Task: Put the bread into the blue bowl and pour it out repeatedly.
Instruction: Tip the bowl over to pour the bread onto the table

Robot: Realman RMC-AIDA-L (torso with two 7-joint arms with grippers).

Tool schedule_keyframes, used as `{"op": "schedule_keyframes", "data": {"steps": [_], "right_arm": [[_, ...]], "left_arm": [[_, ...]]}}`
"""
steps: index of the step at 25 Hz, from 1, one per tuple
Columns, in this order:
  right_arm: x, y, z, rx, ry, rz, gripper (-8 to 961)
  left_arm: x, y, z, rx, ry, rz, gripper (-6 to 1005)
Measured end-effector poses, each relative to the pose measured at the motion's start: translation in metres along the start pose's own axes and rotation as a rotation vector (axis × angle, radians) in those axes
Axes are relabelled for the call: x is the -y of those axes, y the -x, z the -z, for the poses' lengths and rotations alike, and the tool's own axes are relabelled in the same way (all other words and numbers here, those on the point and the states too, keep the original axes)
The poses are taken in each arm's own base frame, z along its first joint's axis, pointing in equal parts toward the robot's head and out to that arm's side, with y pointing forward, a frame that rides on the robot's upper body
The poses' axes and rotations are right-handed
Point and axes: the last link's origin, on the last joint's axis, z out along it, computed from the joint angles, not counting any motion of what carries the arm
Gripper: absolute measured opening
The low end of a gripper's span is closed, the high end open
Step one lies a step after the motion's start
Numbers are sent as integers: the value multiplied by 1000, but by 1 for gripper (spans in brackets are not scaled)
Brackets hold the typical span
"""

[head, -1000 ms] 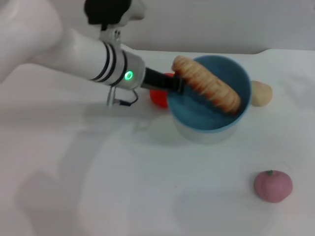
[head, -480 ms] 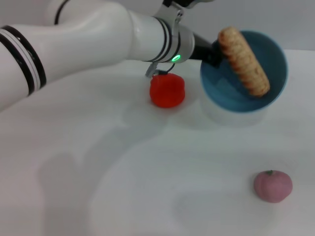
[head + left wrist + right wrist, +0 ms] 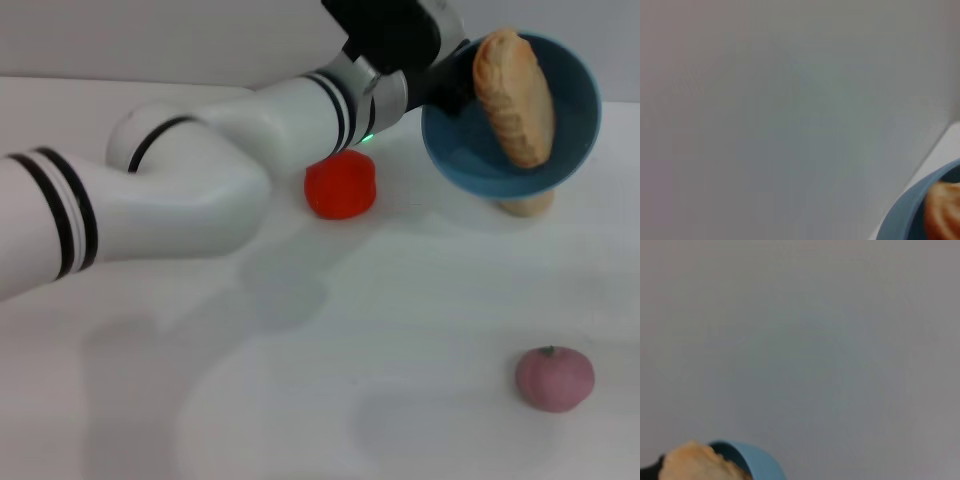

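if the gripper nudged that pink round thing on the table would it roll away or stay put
The pink round thing would probably roll a little: it looks rounded, with nothing beside it on the table. Its squat shape and small stem nub suggest it wobbles and stops soon. It likely weighs little.

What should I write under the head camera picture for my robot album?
Left gripper tips the lifted blue bowl with the bread inside, above the table.

Bread riding in a tipped bowl
The glossy round light-blue bowl (image 3: 560,150) is tilted up off the table's far right edge, with the long golden-brown ridged bread (image 3: 513,97) leaning inside.
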Motion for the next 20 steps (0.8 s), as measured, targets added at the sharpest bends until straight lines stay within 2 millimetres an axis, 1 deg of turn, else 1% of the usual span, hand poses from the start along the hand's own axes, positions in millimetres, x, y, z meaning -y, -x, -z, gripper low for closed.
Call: {"op": "schedule_keyframes", "data": {"steps": [5, 7, 10, 12, 17, 20], "right_arm": [[3, -5, 5, -1, -22, -23, 398], [3, -7, 5, -3, -22, -32, 398], [3, -9, 3, -10, -20, -37, 398], [2, -11, 2, -13, -17, -40, 398], [0, -12, -1, -18, -6, -39, 397], [-1, -12, -4, -19, 3, -37, 397]], "left_arm": [[-1, 9, 5, -76, -34, -108, 11], [-2, 17, 8, -105, -43, -154, 11], [-6, 21, 14, -171, -50, -231, 13], [-7, 24, 17, -184, -54, -257, 13], [-5, 28, 18, -169, -58, -242, 14], [-3, 32, 20, -163, -71, -183, 14]]}}
